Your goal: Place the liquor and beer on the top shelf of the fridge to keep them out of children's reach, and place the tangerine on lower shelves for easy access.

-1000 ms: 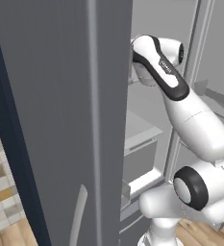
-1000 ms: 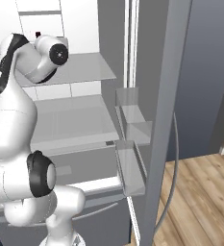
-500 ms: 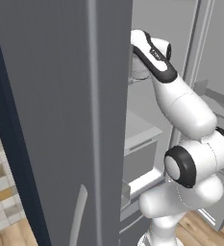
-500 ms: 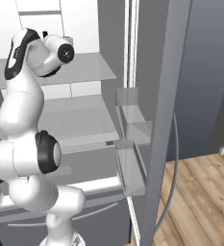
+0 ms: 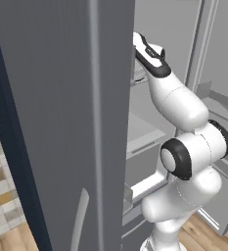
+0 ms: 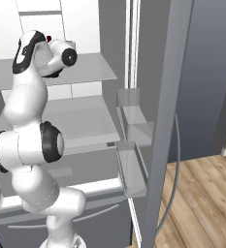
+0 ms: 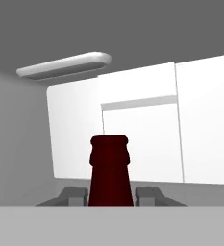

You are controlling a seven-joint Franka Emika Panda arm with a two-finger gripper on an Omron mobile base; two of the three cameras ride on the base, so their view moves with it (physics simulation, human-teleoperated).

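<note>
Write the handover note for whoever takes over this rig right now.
End effector: shut on the liquor; its red cap stands between the fingertips.
Position: the arm reaches high into the open fridge, and a bit of red shows by the hand above the top shelf.
Done: liquor picked up and raised to top-shelf height.
Left: set the liquor down and release it; beer to the top shelf; tangerine to a lower shelf.

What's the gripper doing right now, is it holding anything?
Gripper: shut on the liquor, gripped at the red-capped neck, inside the fridge.
</note>
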